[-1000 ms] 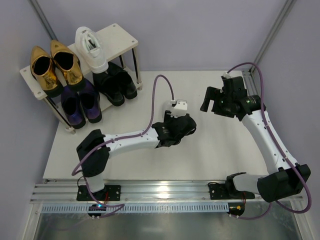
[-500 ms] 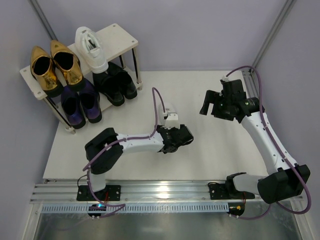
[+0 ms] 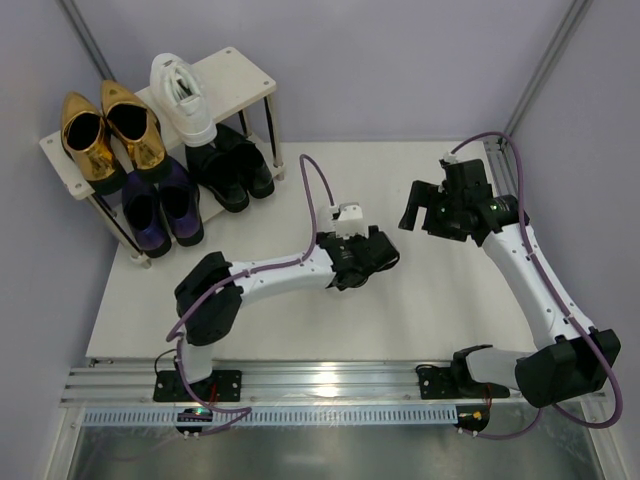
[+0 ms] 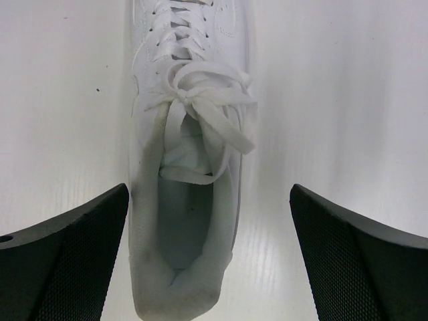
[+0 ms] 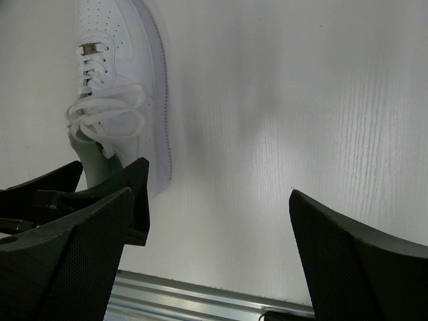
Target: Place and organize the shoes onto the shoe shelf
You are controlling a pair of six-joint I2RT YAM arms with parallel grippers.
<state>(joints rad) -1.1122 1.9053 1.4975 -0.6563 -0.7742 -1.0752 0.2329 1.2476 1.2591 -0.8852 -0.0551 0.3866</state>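
At the far left corner of the table (image 3: 430, 300) we list the shoe shelf (image 3: 245, 75): two pale boards on thin metal legs, set at an angle to the table's edge.

Top tier, left end: gold loafers (image 3: 105, 135), one pair, side by side, shiny.

Top tier, just beside the loafers: one white sneaker (image 3: 180, 95), single, its near end showing over the pair below.

Lower tier, left: purple dress shoes (image 3: 160, 205), one pair, glossy, under the loafers.

Lower tier, right: black dress shoes (image 3: 232, 170), one pair, glossy, just beside the purple pair.

Table, near its middle, well apart from the shelf: second white sneaker (image 4: 187, 134), resting on its sole, opening upward, laces (image 4: 200, 107) tied in a loose bow. From above the left arm covers it; we read it from the two wrist views.

Left gripper (image 4: 208, 192): hanging over the heel end of the second white sneaker, jaws spread wide, one dark finger on either side of the shoe. One finger (image 4: 67, 261) stands just beside the shoe's side; we cannot tell whether it touches. The other finger stands apart from the shoe. We see no grip on the shoe.

Right gripper (image 5: 210, 192): above the right part of the table, apart from the left gripper, jaws spread wide over plain tabletop. Its own camera shows the second white sneaker off to one side, with the left gripper's fingers at the heel.
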